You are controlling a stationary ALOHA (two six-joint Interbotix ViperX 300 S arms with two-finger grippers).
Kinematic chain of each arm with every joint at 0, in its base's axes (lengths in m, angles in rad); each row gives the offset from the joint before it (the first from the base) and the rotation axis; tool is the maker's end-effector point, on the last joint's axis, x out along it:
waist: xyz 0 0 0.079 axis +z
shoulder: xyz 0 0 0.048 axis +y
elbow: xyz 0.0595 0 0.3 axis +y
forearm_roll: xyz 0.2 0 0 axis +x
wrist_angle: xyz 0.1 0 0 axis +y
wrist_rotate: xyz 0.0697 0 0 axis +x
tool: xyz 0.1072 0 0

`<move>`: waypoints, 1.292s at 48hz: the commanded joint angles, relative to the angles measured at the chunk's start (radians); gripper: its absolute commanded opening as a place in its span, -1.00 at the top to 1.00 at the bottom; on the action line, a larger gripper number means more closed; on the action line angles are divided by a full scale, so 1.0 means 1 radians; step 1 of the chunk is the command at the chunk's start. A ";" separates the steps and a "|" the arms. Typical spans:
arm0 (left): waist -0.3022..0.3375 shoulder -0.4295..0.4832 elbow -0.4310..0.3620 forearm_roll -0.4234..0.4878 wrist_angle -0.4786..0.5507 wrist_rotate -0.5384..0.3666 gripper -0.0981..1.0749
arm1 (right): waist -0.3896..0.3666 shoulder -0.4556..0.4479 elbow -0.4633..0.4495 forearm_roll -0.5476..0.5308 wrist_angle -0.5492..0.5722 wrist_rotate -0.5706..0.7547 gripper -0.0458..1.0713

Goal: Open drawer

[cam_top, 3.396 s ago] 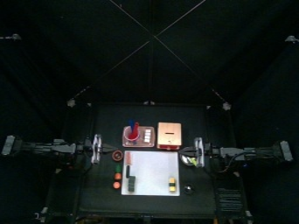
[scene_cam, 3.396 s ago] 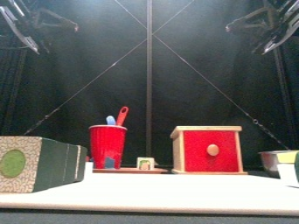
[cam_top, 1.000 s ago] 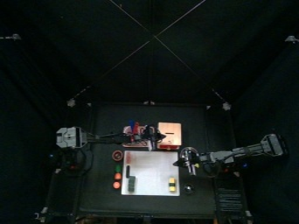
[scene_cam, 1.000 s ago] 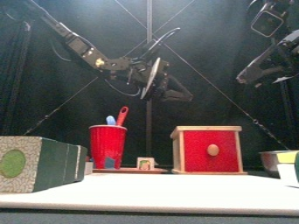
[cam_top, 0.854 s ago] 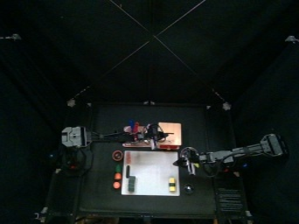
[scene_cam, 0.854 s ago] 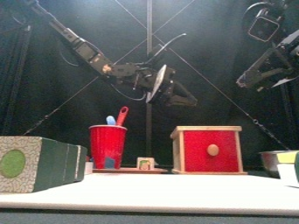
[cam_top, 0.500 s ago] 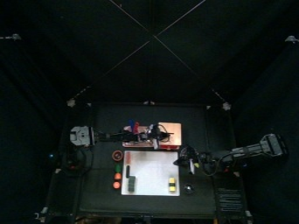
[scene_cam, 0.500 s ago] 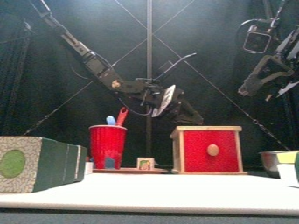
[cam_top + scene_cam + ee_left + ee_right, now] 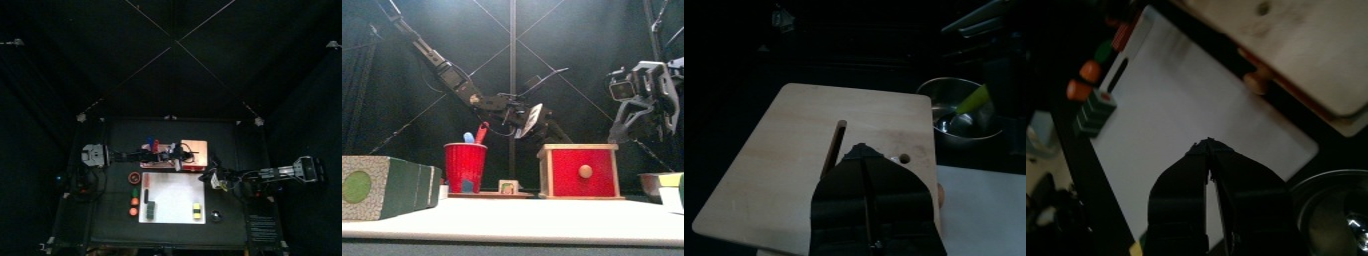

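The drawer [image 9: 195, 152] is a small tan cabinet with a red front [image 9: 580, 172] and a small knob [image 9: 585, 171]; it looks closed. My left gripper [image 9: 540, 121] hangs just above the drawer's top at its left side. In the left wrist view its jaws [image 9: 862, 152] meet in a point over the slotted wooden top [image 9: 804, 160], so it is shut and empty. My right gripper [image 9: 213, 183] is at the table's front right. In its wrist view it [image 9: 1205, 148] is shut over the white sheet [image 9: 1186, 110], with the drawer [image 9: 1300, 45] beyond it.
A red-edged tray [image 9: 158, 156] left of the drawer holds a red cup [image 9: 465, 166] with blue and red items. The white sheet [image 9: 174, 197] lies in front. A green-dotted box [image 9: 382, 187] stands front left, a metal bowl [image 9: 663, 182] at the right.
My left gripper has come down and closer to the drawer's top. My right arm has dropped lower. The drawer has not moved.
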 commanded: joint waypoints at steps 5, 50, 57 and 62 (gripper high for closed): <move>0.005 -0.015 -0.006 0.011 0.003 0.006 0.85 | -0.015 -0.003 -0.035 0.017 0.020 0.103 0.44; 0.002 -0.017 -0.015 0.026 -0.003 0.075 0.84 | -0.054 0.238 -0.140 -0.126 -0.005 0.612 -0.49; -0.002 -0.017 -0.014 0.026 -0.005 0.075 0.84 | -0.087 0.247 -0.143 -0.158 -0.005 0.614 -0.49; -0.003 -0.017 -0.012 0.026 -0.003 0.075 0.84 | -0.110 0.249 -0.138 -0.175 -0.005 0.614 -0.49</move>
